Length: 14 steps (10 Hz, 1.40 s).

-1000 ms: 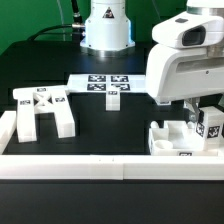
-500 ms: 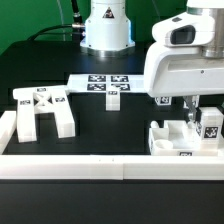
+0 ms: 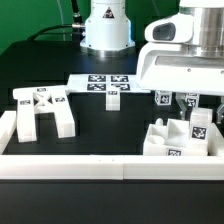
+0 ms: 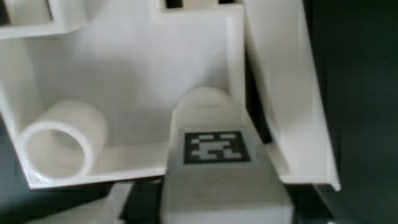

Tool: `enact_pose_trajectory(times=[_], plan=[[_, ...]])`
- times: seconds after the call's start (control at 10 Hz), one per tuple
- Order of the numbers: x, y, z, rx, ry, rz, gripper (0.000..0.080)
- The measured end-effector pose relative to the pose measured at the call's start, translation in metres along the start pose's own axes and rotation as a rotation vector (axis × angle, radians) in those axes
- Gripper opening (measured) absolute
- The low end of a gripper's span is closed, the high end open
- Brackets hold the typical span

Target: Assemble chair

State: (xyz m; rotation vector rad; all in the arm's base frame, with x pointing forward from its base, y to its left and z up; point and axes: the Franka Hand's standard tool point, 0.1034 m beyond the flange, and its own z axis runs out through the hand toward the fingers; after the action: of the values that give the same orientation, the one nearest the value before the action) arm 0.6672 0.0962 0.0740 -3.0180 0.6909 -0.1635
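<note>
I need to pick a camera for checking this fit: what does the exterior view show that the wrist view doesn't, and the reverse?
Only the exterior view: the cross-braced frame, the marker board, and the gripper over the seat block. Only the wrist view: a close look at the block's inner walls and a round tube. Both: the white rail, and the tagged piece held in the gripper, at the seat block.
</note>
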Motion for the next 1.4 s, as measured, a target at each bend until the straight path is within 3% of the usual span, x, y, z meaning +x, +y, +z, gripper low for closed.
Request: enact_pose_trajectory(times=[0.3,0.4,0.5,0.6,0.7,0.9,1.1,1.4], plan=[[0.007,0.011,-0.001,-0.018,0.014,0.172,0.0291],[0.006,0.010,0.000,-0.018,0.013,0.166,0.0366],[0.006,0.010,0.000,-0.018,0.013,0.164,0.0532],[0.006,0.009,-0.001,-0.017,0.013,0.161,0.0532],[0.007,0.006,-0.003,-0.013,0.017,0.151,0.0623],[0.007,0.002,-0.018,0.006,0.029,0.120,0.0644],[-0.008,0.009,-0.042,0.023,0.025,0.103,0.0649],[-0.012,0.011,-0.039,0.018,0.019,0.102,0.0649]])
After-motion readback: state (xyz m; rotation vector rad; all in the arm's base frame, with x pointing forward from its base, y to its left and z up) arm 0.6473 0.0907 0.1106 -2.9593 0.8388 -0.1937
